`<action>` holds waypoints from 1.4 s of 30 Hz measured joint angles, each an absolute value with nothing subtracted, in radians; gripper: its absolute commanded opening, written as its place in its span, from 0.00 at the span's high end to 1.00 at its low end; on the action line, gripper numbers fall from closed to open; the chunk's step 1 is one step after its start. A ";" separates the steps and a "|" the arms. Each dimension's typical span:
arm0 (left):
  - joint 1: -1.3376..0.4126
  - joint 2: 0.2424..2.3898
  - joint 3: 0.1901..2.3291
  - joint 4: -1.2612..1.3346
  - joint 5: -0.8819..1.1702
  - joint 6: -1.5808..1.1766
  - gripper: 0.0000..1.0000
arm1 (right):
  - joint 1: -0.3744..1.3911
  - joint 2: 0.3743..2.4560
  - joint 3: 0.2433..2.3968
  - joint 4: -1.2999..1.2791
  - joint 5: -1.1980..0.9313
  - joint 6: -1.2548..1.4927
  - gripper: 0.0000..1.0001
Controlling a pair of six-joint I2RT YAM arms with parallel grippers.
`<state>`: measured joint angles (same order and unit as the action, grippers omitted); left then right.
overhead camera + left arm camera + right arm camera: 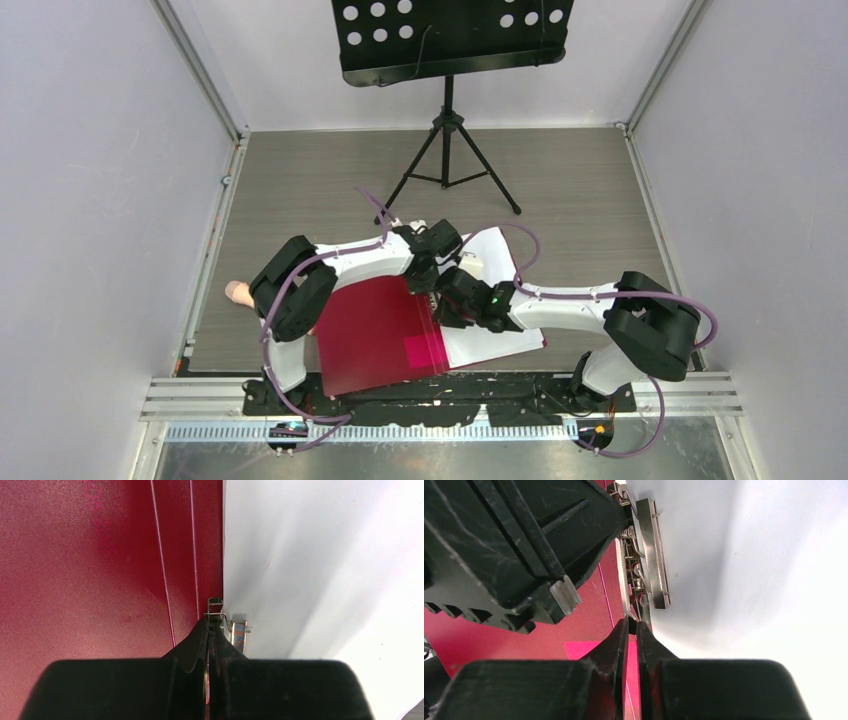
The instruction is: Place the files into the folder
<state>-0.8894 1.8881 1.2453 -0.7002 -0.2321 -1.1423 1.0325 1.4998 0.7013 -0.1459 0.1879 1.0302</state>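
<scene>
The files (490, 345) lie centre-right on the open folder (370, 335), edge under the clip (651, 555) — seemingly for clamping. The left gripper (209, 625), shut, and the right gripper (632, 627), nearly shut, meet there — whether either pinches it is unclear.

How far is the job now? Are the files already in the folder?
Done: the folder lies open and the files lie with their edge at its clip. In hand: the left gripper and right gripper, both closed, are at that clip. To do: shut the folder; whether the clip already grips the sheets cannot be told.
</scene>
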 measured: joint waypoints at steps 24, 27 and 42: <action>-0.889 1.888 1.237 -0.694 -0.233 -1.140 1.00 | 1.023 1.525 0.670 -0.154 0.224 1.175 0.95; -0.889 1.882 1.226 -0.683 -0.233 -1.140 1.00 | 1.023 1.529 0.670 -0.155 0.223 1.182 0.95; -0.880 1.861 1.192 -0.630 -0.236 -1.124 1.00 | 1.023 1.590 0.748 -0.171 0.199 1.050 0.87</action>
